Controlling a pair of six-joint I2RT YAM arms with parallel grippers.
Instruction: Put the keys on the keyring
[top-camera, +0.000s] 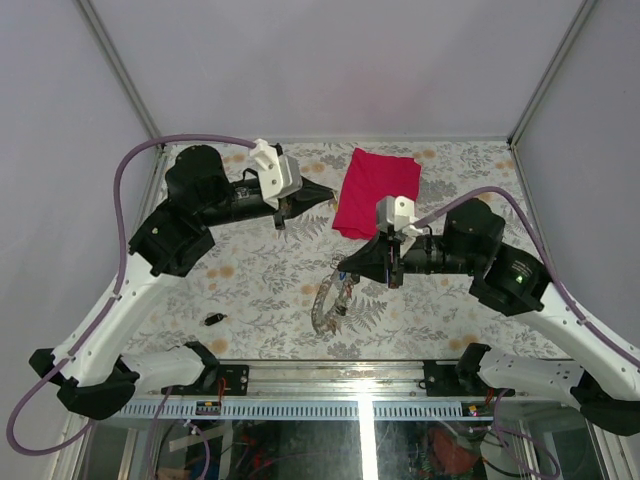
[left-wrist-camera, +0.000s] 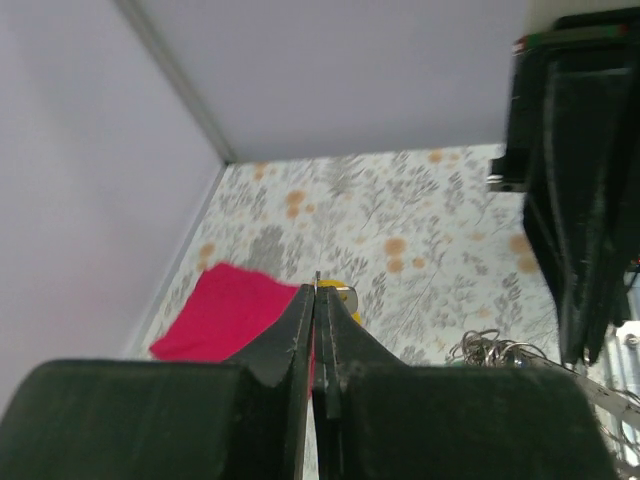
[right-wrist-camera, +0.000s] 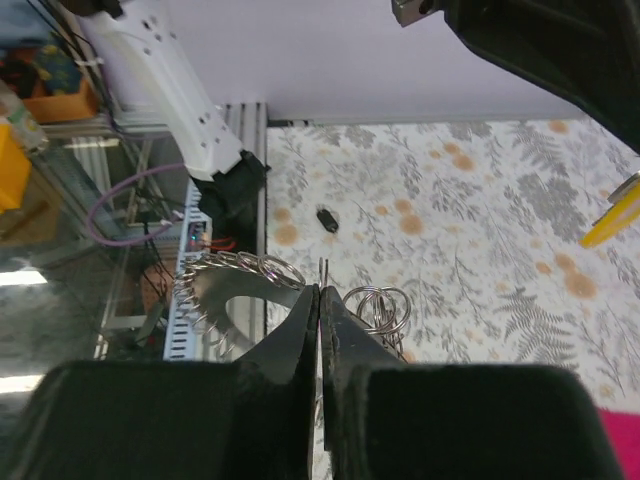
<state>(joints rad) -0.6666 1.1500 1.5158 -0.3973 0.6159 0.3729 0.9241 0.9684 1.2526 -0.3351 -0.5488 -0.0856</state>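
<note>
My right gripper (top-camera: 345, 268) (right-wrist-camera: 320, 290) is shut on the edge of the keyring (top-camera: 328, 305) (right-wrist-camera: 230, 300), a flat grey band hung with several small wire rings, and holds it high above the table. The rings also show in the left wrist view (left-wrist-camera: 490, 350). My left gripper (top-camera: 328, 194) (left-wrist-camera: 317, 290) is shut on a thin key with a yellow-orange head (left-wrist-camera: 342, 290) (right-wrist-camera: 612, 218), held in the air beside the red cloth. A black-headed key (top-camera: 213, 319) (right-wrist-camera: 326, 219) lies on the table at the front left. The other keys are out of view.
A red folded cloth (top-camera: 372, 190) (left-wrist-camera: 225, 310) lies at the back middle of the flower-patterned table. Grey walls close the back and sides. A metal rail (top-camera: 340, 378) with cables runs along the near edge.
</note>
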